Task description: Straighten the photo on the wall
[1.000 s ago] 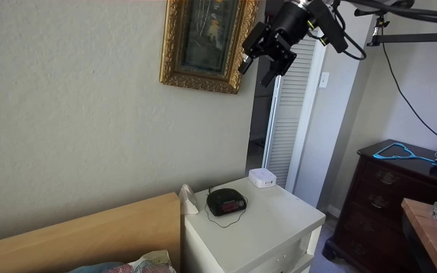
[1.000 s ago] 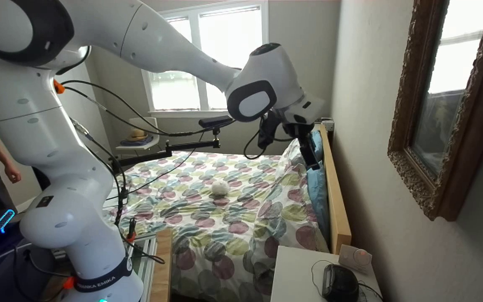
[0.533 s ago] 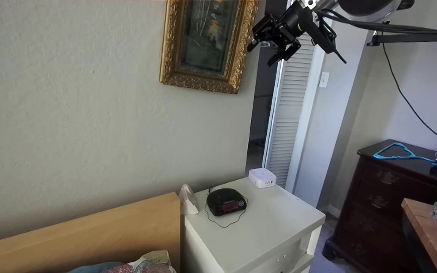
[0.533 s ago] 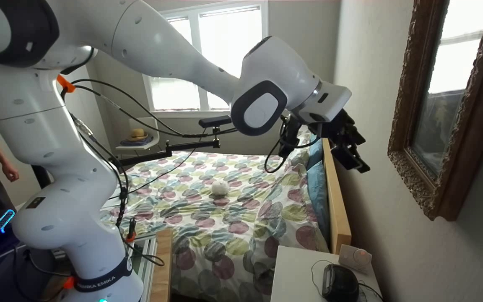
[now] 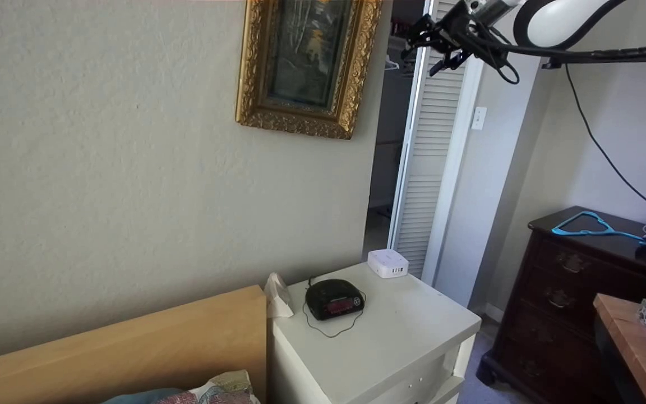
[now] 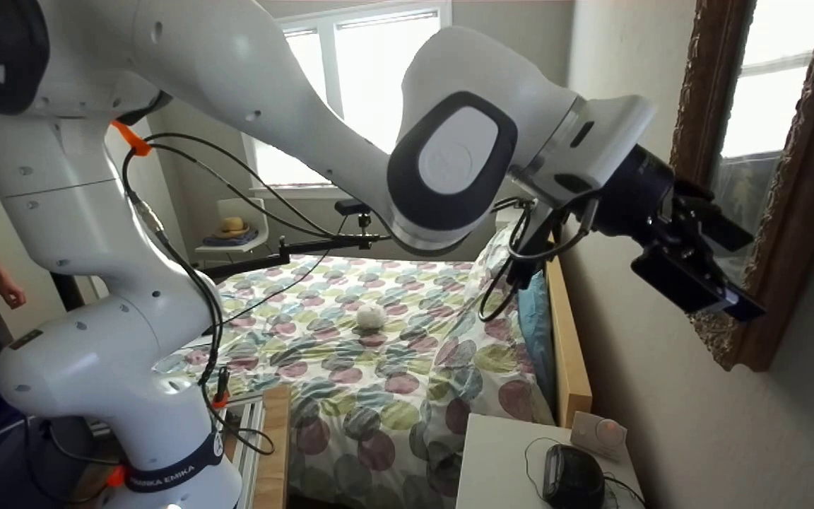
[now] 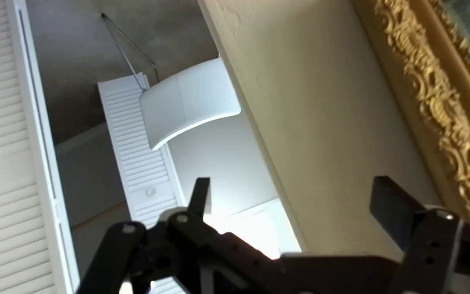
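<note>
The photo (image 5: 307,56) hangs tilted on the wall (image 5: 132,185), its lower right corner lower than its lower left in that exterior view. Its top is cut off. Its gold frame shows from the side in an exterior view (image 6: 714,314) and at the right edge of the wrist view (image 7: 439,102). My gripper (image 5: 419,63) is open and empty, to the right of the frame and apart from it in that exterior view. In an exterior view the gripper (image 6: 750,276) overlaps the frame's lower part. In the wrist view the gripper's (image 7: 292,181) right finger is beside the frame's edge.
A white nightstand (image 5: 407,325) below the photo carries a black clock radio (image 5: 334,298) and a white box (image 5: 388,263). A wooden headboard (image 5: 132,348) adjoins it. A louvered door (image 5: 429,168) and dark opening lie right of the wall's edge. A dark dresser (image 5: 558,280) stands farther right.
The gripper has swung from above the headboard towards the photo's side and tipped from pointing down to pointing more outward. In the other view it moved right and up. The photo has not moved.
</note>
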`<state>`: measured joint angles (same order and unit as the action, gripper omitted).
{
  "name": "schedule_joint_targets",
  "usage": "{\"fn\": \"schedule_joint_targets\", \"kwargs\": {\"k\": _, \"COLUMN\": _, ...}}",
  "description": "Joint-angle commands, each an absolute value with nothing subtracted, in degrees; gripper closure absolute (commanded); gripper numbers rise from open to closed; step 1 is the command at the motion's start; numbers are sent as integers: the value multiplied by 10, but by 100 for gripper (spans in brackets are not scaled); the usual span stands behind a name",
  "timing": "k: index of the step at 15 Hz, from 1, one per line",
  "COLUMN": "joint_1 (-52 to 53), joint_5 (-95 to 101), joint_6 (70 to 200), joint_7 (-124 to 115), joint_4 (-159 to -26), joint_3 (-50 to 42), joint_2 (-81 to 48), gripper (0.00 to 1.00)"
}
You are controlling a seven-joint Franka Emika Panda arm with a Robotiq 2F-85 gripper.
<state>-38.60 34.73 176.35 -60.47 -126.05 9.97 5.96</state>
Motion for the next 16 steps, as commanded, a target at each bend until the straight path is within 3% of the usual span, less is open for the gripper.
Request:
{"fn": "schedule_joint_targets", "kwargs": {"k": 1, "joint_1": -438, "joint_5": 431, "joint_6": 1696, "joint_7": -756, "joint_4": -1272, "joint_3": 185, "joint_2": 121, "gripper": 0}}
{"fn": "schedule_joint_targets", "kwargs": {"k": 9, "joint_1": -444, "joint_5": 485, "joint_6": 1612, "joint_7": -997, "joint_4": -1324, "joint_3": 336, "joint_2": 184, "gripper": 0}}
{"fn": "schedule_joint_targets", "kwargs": {"k": 16, "joint_1": -407, "joint_5": 445, "joint_6": 1555, "joint_7": -891, "joint_4": -1322, "joint_3": 346, "joint_2": 165, "gripper": 0}}
